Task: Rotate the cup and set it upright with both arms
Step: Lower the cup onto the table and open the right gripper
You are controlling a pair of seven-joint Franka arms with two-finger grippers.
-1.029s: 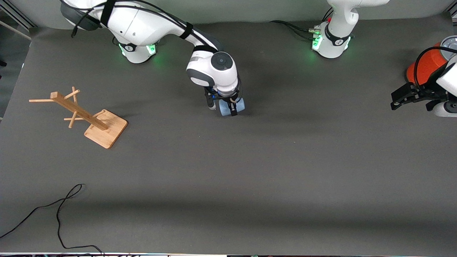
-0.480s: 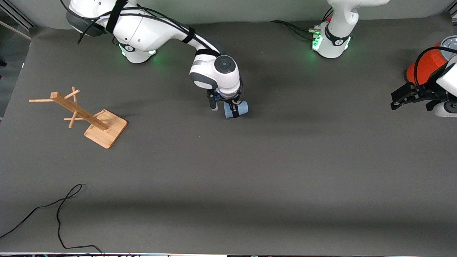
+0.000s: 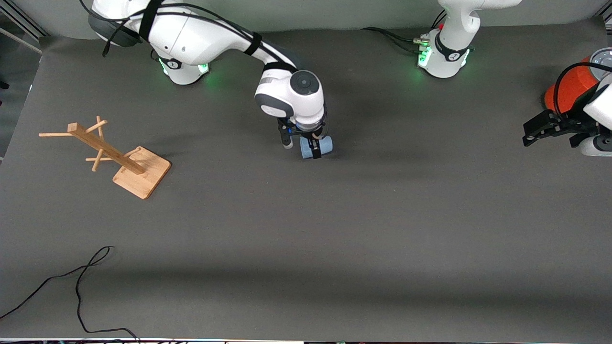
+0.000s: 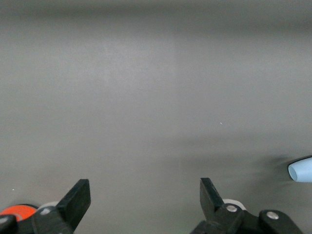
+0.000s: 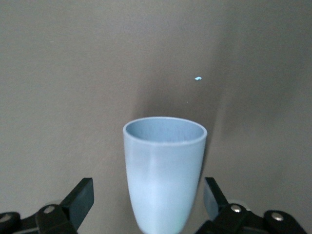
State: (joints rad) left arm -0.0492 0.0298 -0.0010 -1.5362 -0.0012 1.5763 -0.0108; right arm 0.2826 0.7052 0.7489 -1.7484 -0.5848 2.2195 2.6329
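Observation:
The light-blue cup (image 3: 325,145) lies on its side on the grey table, mid-table nearer the robots' bases. My right gripper (image 3: 301,145) is down over it, open, one finger on each side. In the right wrist view the cup (image 5: 163,165) shows its open mouth pointing away, its rounded base between the fingers (image 5: 80,197) with a gap on both sides. My left gripper (image 3: 538,130) is open and empty, waiting at the left arm's end of the table. The left wrist view shows the left gripper (image 4: 145,195) open and a sliver of the cup (image 4: 301,170) at the edge.
A large orange-red can (image 3: 571,88) with a grey lid stands beside the left gripper; it also shows in the left wrist view (image 4: 17,212). A wooden peg stand (image 3: 129,160) sits toward the right arm's end. A black cable (image 3: 79,282) lies near the front edge.
My right gripper and the cup have shifted slightly toward the left arm's end of the table. The left arm has not moved.

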